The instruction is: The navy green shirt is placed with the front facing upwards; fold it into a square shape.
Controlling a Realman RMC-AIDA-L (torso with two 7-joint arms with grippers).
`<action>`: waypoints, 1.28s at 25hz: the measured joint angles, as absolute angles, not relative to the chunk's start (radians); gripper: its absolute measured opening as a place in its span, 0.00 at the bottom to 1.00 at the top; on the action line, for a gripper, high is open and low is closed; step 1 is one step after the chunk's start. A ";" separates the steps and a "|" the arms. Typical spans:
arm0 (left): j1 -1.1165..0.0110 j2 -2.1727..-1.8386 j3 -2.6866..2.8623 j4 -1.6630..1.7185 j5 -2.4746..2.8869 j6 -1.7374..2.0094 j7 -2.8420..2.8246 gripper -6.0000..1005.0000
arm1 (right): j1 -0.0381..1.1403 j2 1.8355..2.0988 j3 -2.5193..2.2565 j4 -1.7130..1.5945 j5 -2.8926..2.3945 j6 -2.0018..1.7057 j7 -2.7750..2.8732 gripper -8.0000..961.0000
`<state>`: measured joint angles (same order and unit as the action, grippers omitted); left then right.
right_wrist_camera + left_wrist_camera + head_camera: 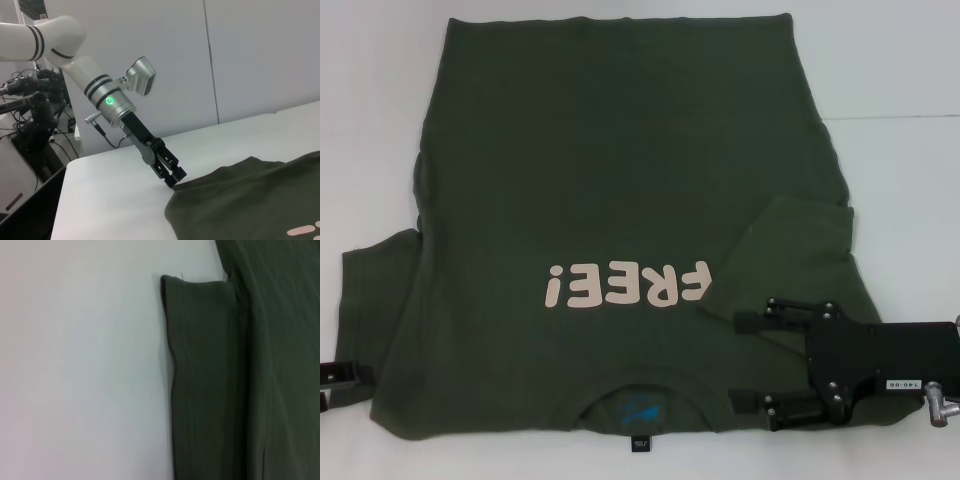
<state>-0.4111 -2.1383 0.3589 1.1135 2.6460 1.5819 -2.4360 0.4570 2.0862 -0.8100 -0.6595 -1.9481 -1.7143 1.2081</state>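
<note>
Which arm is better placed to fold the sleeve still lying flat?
Left. The left gripper sits at the edge of that sleeve; the right gripper is open over the other side of the shirt, whose sleeve is already folded in.

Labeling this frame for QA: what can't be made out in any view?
- Left end effector: the head view's edge cuts it off; the right wrist view shows its tip at the shirt sleeve, but not whether it grips.
- Collar tag: text too small, head view.
- Right end effector: whether it touches the shirt.
- "FREE!" lettering: folded right sleeve overlaps its end.
</note>
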 joint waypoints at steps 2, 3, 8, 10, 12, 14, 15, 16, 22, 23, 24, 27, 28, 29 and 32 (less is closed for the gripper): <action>-0.411 -2.138 0.359 1.114 2.646 1.581 -2.436 0.86 | 0.456 2.086 -0.810 -0.660 -1.948 -1.715 1.209 0.97; -0.411 -2.138 0.359 1.114 2.646 1.581 -2.436 0.86 | 0.456 2.086 -0.810 -0.660 -1.948 -1.715 1.209 0.97; -0.411 -2.138 0.359 1.114 2.646 1.576 -2.436 0.86 | 0.454 2.086 -0.810 -0.660 -1.948 -1.715 1.209 0.97; -0.411 -2.138 0.359 1.114 2.646 1.576 -2.436 0.86 | 0.454 2.086 -0.810 -0.660 -1.948 -1.715 1.209 0.97; -0.411 -2.138 0.359 1.114 2.646 1.575 -2.436 0.86 | 0.453 2.086 -0.810 -0.660 -1.948 -1.716 1.209 0.97; -0.411 -2.138 0.359 1.114 2.646 1.575 -2.437 0.86 | 0.453 2.086 -0.810 -0.660 -1.948 -1.716 1.209 0.97; -0.411 -2.138 0.359 1.114 2.646 1.575 -2.437 0.86 | 0.453 2.086 -0.810 -0.660 -1.948 -1.717 1.209 0.97; -0.411 -2.138 0.359 1.114 2.646 1.575 -2.437 0.86 | 0.453 2.086 -0.810 -0.660 -1.948 -1.717 1.209 0.97; -0.417 -2.138 0.359 1.098 2.646 1.574 -2.437 0.86 | 0.450 2.086 -0.810 -0.660 -1.948 -1.718 1.209 0.97; -0.419 -2.138 0.359 1.095 2.645 1.574 -2.437 0.86 | 0.450 2.086 -0.810 -0.660 -1.948 -1.718 1.209 0.97; -0.420 -2.138 0.359 1.092 2.644 1.574 -2.436 0.86 | 0.450 2.086 -0.810 -0.660 -1.948 -1.718 1.209 0.97; -0.425 -2.137 0.359 1.086 2.643 1.570 -2.436 0.86 | 0.449 2.086 -0.810 -0.659 -1.948 -1.718 1.209 0.97; -0.427 -2.137 0.359 1.082 2.642 1.567 -2.436 0.86 | 0.449 2.086 -0.810 -0.659 -1.948 -1.718 1.209 0.97; -0.428 -2.136 0.359 1.079 2.642 1.565 -2.436 0.86 | 0.449 2.086 -0.810 -0.659 -1.948 -1.718 1.209 0.97; -0.436 -2.130 0.359 1.058 2.639 1.559 -2.436 0.85 | 0.449 2.086 -0.810 -0.658 -1.948 -1.717 1.209 0.97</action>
